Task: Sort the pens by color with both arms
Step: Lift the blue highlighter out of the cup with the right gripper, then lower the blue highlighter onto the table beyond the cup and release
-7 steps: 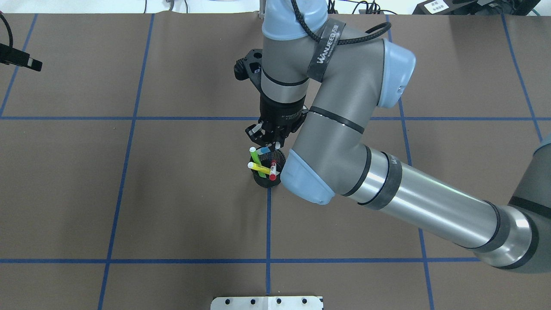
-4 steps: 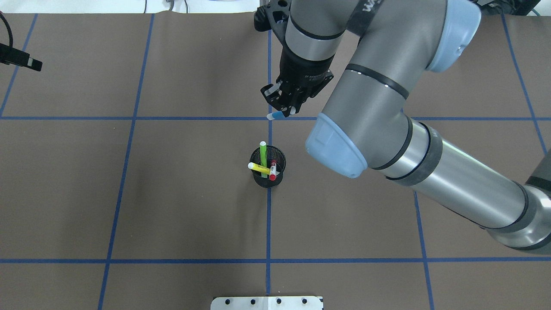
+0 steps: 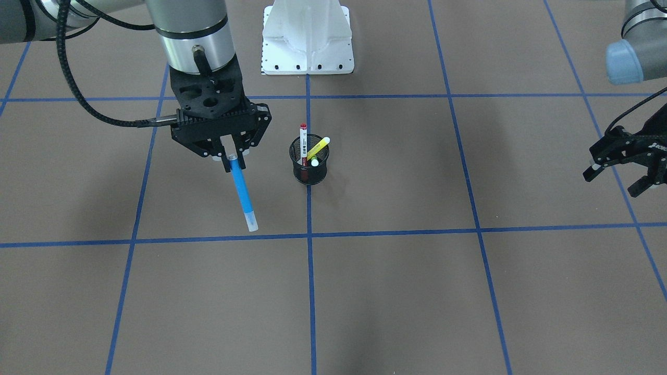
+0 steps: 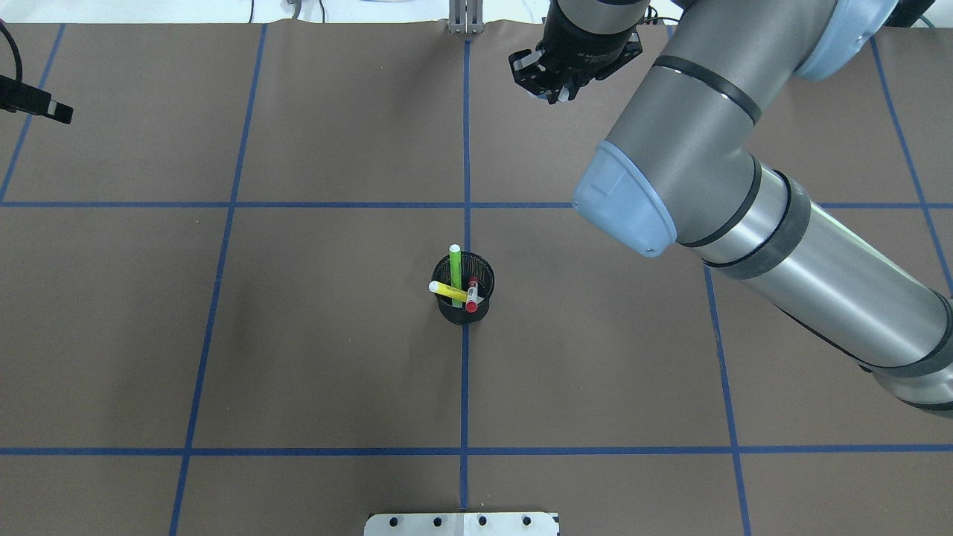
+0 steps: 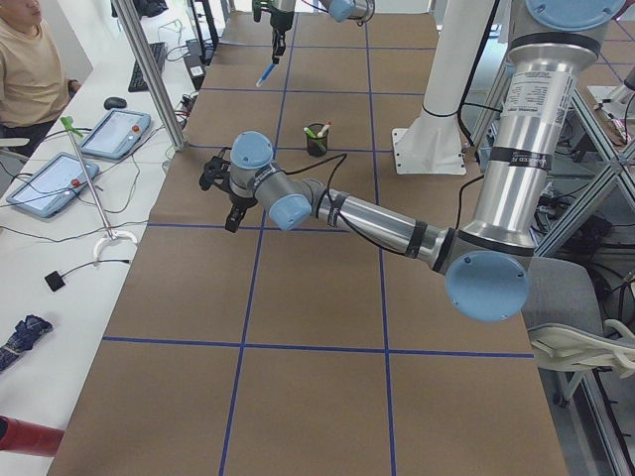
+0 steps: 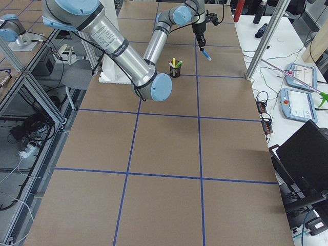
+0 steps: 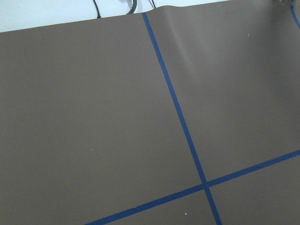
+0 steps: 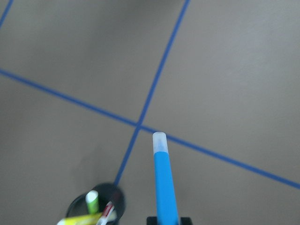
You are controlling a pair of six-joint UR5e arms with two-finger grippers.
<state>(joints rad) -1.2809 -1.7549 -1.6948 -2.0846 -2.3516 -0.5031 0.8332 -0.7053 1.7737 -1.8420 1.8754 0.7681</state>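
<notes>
My right gripper is shut on the blue pen, which hangs tip-down above the brown table, off to the side of the black mesh cup. The overhead view shows this gripper near the table's far edge. The right wrist view shows the blue pen with the cup below and to its left. The green pen, yellow pen and red-capped white pen stand in the cup. My left gripper is open and empty, far to the cup's other side.
The white pedestal base stands at the robot's side of the table. Blue tape lines divide the brown table cover into squares. An operator and tablets are beyond the table's far edge.
My right gripper has lifted the blue pen out of the cup and carried it up and away toward the table's far edge. The other three pens stay in the cup.
</notes>
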